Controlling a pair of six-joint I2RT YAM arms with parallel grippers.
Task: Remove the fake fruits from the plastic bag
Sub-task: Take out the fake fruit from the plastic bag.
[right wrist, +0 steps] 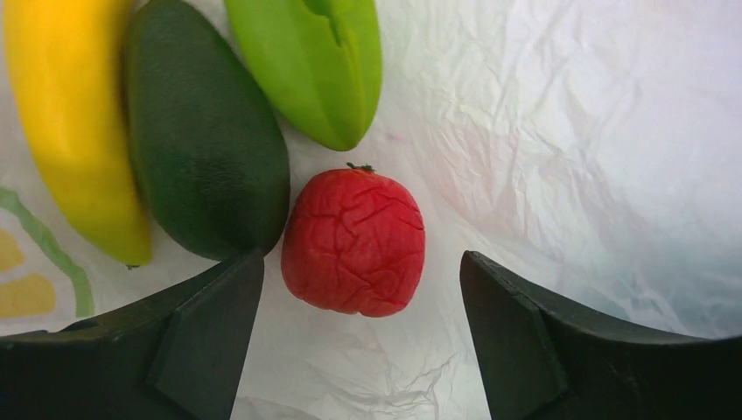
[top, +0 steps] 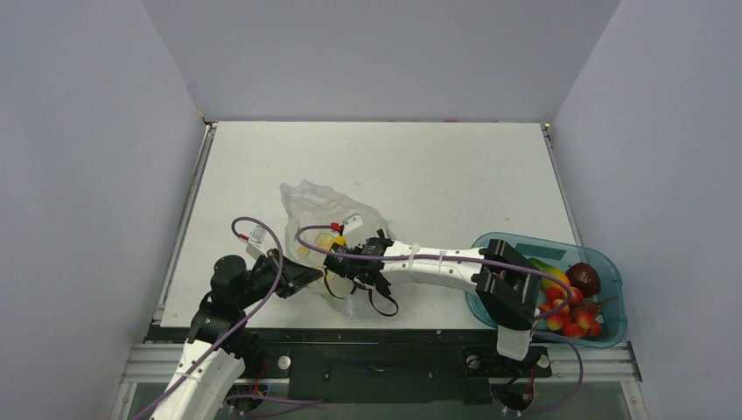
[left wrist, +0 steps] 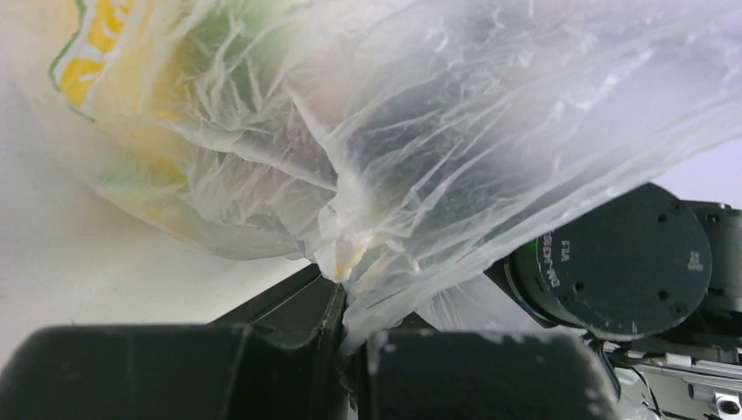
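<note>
Low in the right wrist view, my right hand (right wrist: 359, 297) stands wide inside the plastic bag (right wrist: 569, 131), a wrinkled red fruit (right wrist: 354, 241) between its fingers. Upper left lie a banana (right wrist: 66, 122), a dark green fruit (right wrist: 206, 131) and a light green piece (right wrist: 311, 61). My left hand (left wrist: 346, 315) clamps the bag's film.

White table (top: 455, 166), flat and smooth. Plain pale grey-blue walls on three sides: left wall (top: 87, 175), back wall (top: 376, 52), right wall (top: 665, 131). Soft, even light all over. Along the near edge of the table, a silver metal rail (top: 153, 360) with a black plate (top: 376, 372) in the middle.
</note>
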